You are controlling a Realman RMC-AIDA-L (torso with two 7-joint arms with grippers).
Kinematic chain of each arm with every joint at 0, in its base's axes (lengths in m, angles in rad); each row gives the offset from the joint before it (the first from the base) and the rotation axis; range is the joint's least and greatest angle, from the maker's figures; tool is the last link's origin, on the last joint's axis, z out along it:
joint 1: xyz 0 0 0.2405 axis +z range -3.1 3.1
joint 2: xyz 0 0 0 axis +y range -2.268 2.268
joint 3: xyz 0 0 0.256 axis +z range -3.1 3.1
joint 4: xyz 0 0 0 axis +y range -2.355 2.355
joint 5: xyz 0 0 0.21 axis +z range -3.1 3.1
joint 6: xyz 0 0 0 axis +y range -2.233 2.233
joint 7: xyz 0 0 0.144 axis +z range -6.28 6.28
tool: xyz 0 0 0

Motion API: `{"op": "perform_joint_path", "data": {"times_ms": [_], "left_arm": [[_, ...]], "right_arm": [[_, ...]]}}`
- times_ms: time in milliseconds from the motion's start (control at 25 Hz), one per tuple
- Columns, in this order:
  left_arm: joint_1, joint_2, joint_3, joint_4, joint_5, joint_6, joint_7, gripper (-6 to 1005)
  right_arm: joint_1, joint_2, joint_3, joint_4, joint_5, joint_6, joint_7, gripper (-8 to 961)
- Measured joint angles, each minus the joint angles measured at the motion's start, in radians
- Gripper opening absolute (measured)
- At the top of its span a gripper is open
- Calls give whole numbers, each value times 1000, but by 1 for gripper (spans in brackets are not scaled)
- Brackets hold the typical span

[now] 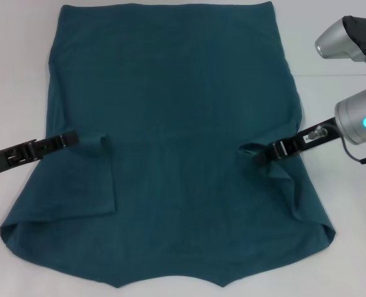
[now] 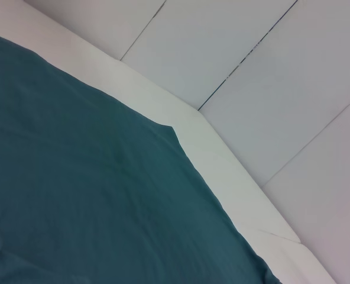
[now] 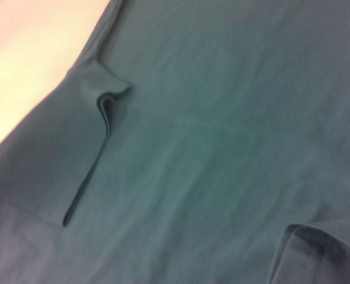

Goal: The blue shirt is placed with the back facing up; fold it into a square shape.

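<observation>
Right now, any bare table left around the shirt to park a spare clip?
Bare table runs left of the blue shirt, above the left gripper. Another strip lies right of the shirt, below the right gripper, toward the near corner. Centre is all cloth; both sleeve folds are occupied by grippers.

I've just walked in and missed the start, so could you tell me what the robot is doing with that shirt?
The robot is folding the blue shirt, which lies spread on the white table. Both sleeves are folded in over the body. The left gripper sits at the shirt's left edge by the folded sleeve, and the right gripper is at the bunched cloth of the right sleeve fold. Whether the right one is pinching the fabric is not clear; the left one holds nothing. The shirt is not yet a square.
</observation>
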Motion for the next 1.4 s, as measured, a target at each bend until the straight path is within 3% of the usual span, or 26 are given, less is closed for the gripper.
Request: {"op": "perform_joint_path", "data": {"times_ms": [320,640,840,1000,1160,1400], "left_arm": [[-2,0,-2,0,0,-2,0,511],[1,0,-8,0,0,-3,-11,510],[7,4,-11,8,0,22,-71,510],[25,22,-23,41,5,112,-182,511],[50,26,-26,115,11,221,-271,511],[80,27,-31,203,101,262,-378,542]], "right_arm": [[19,8,1,89,33,46,42,101],[6,-5,2,93,154,-7,24,125],[-28,-36,6,94,265,-65,24,365],[-70,-59,24,94,359,-113,24,484],[-101,-69,37,94,403,-137,15,603],[-111,-68,52,94,407,-163,-16,594]]}}
